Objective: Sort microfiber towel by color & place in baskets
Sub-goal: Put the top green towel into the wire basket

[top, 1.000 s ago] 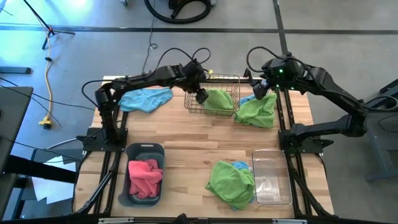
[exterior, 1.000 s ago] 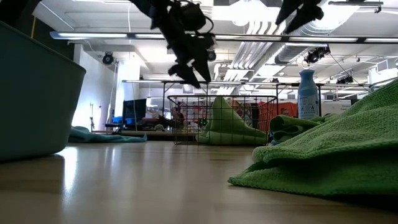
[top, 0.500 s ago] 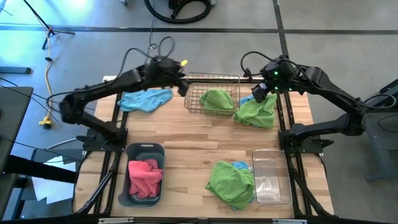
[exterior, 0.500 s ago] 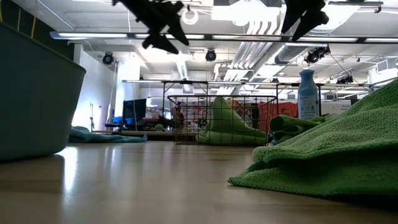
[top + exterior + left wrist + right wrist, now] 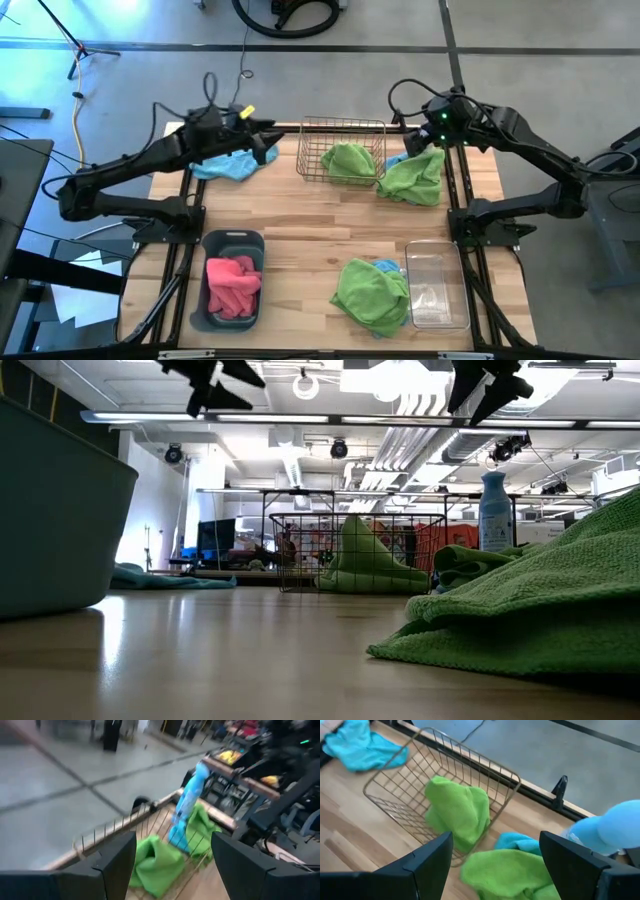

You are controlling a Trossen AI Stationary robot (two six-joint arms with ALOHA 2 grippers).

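Risk sits mainly at the far edge of the counter. Over the blue towel at the far left hangs the left tool, its fingers partly spread and holding nothing. The right tool hovers over the green towel at the far right, partly open and likewise empty.

That green towel lies half over another blue cloth, just beside the pale spray bottle. A careless pinch there could lift both colours together, or knock the bottle over.

The wire basket at the far middle already holds one green towel. It looks light, so a towel dragged over its rim might shove or tip it.

Nearer, the dark tub holds pink towels. The clear tub is empty, and a green towel covering a blue one touches its left wall, so the same mix-up is possible there.
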